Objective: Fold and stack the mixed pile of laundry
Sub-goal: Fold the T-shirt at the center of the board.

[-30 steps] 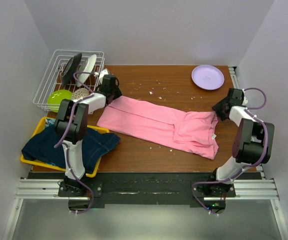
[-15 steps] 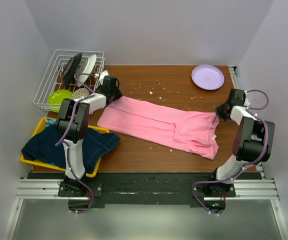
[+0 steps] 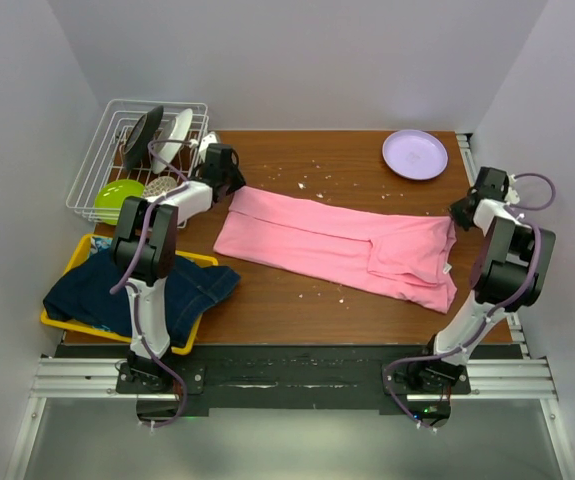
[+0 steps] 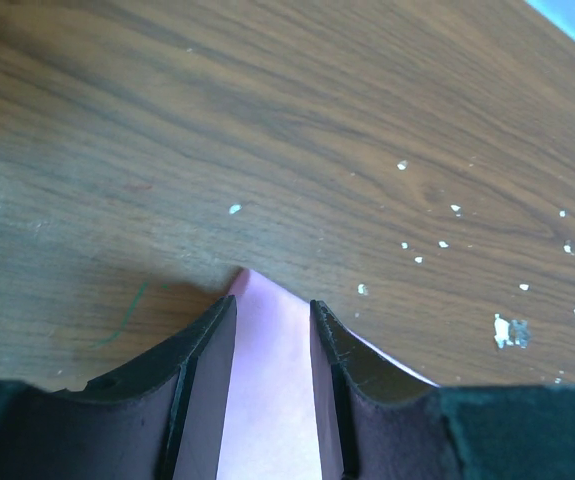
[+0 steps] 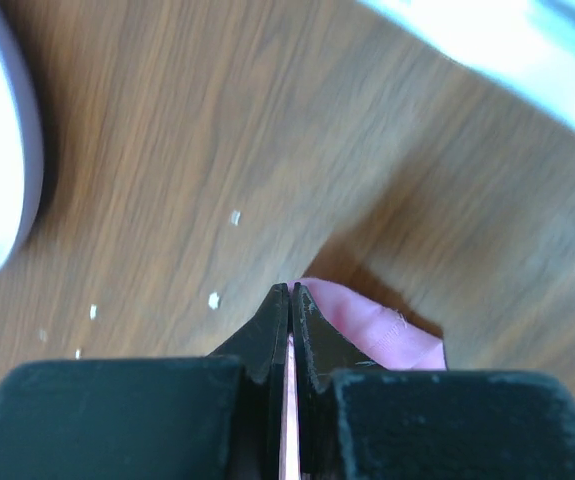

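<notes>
The large pink T-shirt (image 3: 337, 245) lies stretched flat across the middle of the table. My right gripper (image 3: 459, 213) is shut on its far right corner, where pink cloth (image 5: 377, 330) shows pinched in my right gripper (image 5: 291, 290). My left gripper (image 3: 229, 181) is at the shirt's far left corner. In the left wrist view my left gripper (image 4: 272, 305) has its jaws apart, with the pink corner (image 4: 267, 380) lying between them. The dark blue denim jacket (image 3: 137, 290) lies over the yellow tray (image 3: 79, 249). A bit of blue patterned cloth (image 3: 100, 243) peeks out beside it. The grey garment is hidden.
A white wire dish rack (image 3: 102, 160) with dishes and a green bowl (image 3: 117, 195) stands at the back left. A purple plate (image 3: 414, 154) sits at the back right. White crumbs (image 3: 307, 183) are scattered on the wood behind the shirt.
My right gripper has pulled the shirt's right corner to the right and back. The whole shirt slid right and stretched out. My left gripper stayed almost in place.
</notes>
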